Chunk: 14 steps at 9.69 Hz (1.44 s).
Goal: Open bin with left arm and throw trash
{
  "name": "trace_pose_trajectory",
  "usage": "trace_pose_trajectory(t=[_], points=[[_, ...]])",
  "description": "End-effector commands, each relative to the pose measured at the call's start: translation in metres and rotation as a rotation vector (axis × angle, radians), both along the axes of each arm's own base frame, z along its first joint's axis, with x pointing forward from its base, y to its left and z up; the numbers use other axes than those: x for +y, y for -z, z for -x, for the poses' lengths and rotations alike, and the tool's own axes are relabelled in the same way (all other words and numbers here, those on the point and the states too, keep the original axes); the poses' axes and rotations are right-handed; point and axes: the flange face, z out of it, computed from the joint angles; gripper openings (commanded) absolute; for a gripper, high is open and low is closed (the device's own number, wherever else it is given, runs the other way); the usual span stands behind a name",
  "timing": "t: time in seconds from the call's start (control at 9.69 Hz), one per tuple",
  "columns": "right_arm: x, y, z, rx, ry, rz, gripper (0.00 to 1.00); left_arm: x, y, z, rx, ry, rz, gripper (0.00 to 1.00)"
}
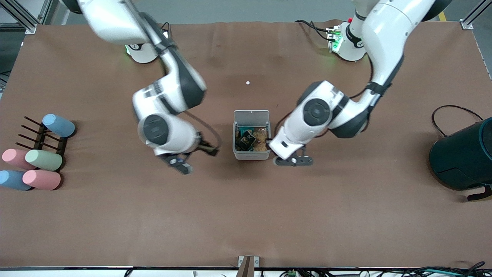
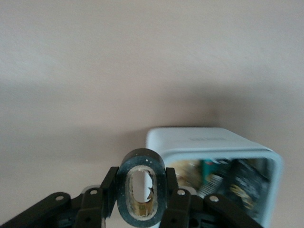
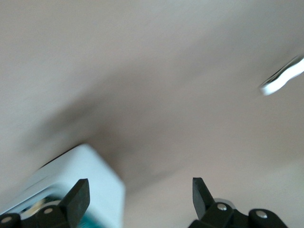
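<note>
Two white arms reach down toward the middle of the brown table, one on each side of the bin, a small pale grey-white box whose flat lid stands swung up on the edge farther from the front camera. The bin is open, and snack packets in black, teal and gold lie inside it. The left gripper hangs just beside the bin on the side toward the left arm's end of the table, and its fingers are clamped on a dark tape ring, which stands on edge between them so that its pale inner core shows; in the left wrist view the bin's open mouth sits close by the ring. The right gripper is over the table just beside the bin, toward the right arm's end, with its two black fingertips spread wide and nothing between them. A tiny white dot lies on the table, farther from the front camera than the bin. A rack of pastel cups sits at the right arm's end of the table, and a large dark teal round container at the left arm's end.
</note>
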Motion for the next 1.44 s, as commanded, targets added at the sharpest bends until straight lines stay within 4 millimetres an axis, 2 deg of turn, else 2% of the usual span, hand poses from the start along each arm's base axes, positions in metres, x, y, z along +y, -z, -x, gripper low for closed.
trace_pose_trajectory(t=[0.0, 0.1, 0.21, 0.41, 0.62, 0.72, 0.83, 0.93, 1.03, 1.24, 1.34], points=[[-0.119, 0.007, 0.037, 0.044, -0.094, -0.056, 0.97, -0.031, 0.004, 0.011, -0.031, -0.004, -0.006, 0.0], [-0.161, 0.015, 0.046, 0.043, -0.029, -0.057, 0.99, -0.035, 0.012, 0.014, -0.049, -0.005, -0.035, 0.0], [-0.187, 0.029, 0.056, 0.024, 0.032, -0.052, 0.99, -0.037, 0.021, 0.015, -0.066, -0.003, -0.064, 0.0], [-0.197, 0.073, 0.075, -0.058, 0.191, 0.004, 1.0, -0.046, 0.034, 0.024, -0.08, 0.013, -0.096, 0.02], [-0.198, 0.117, 0.106, -0.077, 0.353, 0.058, 0.99, -0.052, 0.042, 0.029, -0.066, -0.005, -0.1, 0.06], [-0.19, 0.133, 0.119, -0.089, 0.364, 0.071, 0.99, -0.053, 0.042, 0.031, -0.066, -0.002, -0.1, 0.19], [-0.191, 0.141, 0.124, -0.08, 0.367, 0.077, 0.99, -0.053, 0.042, 0.031, -0.069, 0.001, -0.101, 0.37], [-0.193, 0.149, 0.13, -0.062, 0.369, 0.085, 0.99, -0.053, 0.043, 0.031, -0.083, 0.01, -0.113, 0.62], [-0.194, 0.155, 0.131, -0.056, 0.388, 0.092, 0.98, -0.052, 0.043, 0.031, -0.098, 0.025, -0.126, 1.0], [-0.195, 0.186, 0.127, -0.097, 0.463, 0.113, 0.98, -0.05, 0.04, 0.029, -0.105, 0.019, -0.129, 1.0], [-0.196, 0.194, 0.126, -0.114, 0.473, 0.114, 0.97, -0.046, 0.038, 0.025, -0.108, 0.014, -0.129, 1.0]])
